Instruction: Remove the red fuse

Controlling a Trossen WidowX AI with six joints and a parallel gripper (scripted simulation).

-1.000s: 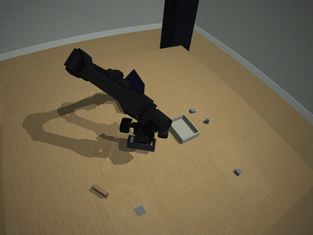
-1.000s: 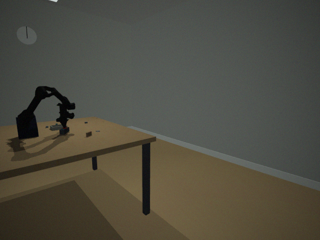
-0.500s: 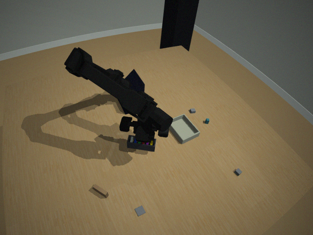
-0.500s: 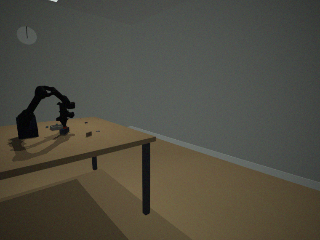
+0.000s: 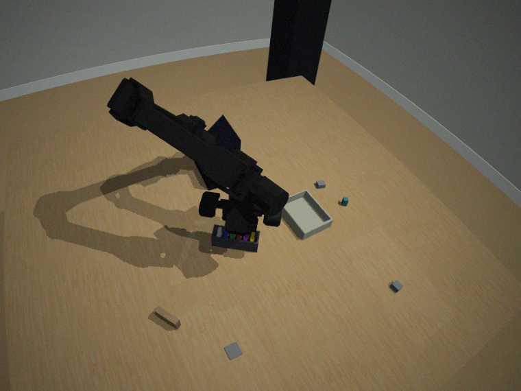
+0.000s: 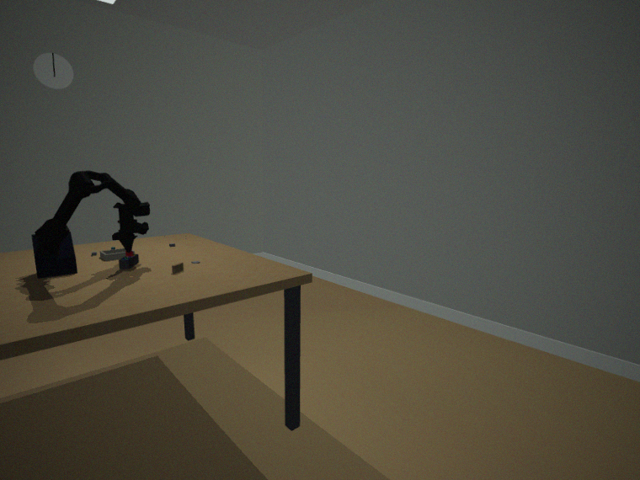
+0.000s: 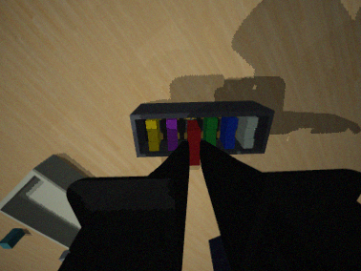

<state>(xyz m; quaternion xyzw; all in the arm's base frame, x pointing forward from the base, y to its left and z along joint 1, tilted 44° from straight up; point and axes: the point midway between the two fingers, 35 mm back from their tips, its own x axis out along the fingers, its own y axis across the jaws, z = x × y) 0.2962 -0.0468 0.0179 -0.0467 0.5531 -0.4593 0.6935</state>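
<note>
So the gripper (image 7: 194, 152) is clamped on the red fuse (image 7: 193, 143), which looks partway up out of the fuse block (image 7: 202, 128), and the carry to the tray (image 5: 307, 214) and the drop aren't done yet.

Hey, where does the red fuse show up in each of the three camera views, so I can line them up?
Top: the red fuse is a small red spot mid-row in the fuse block, under the wrist, near centre frame.
Exterior: a red dot under the gripper, far left.
Wrist: upper centre, pinched between the fingers, between purple and green fuses.
Shared landmark: the pale tray beside the block.
</note>
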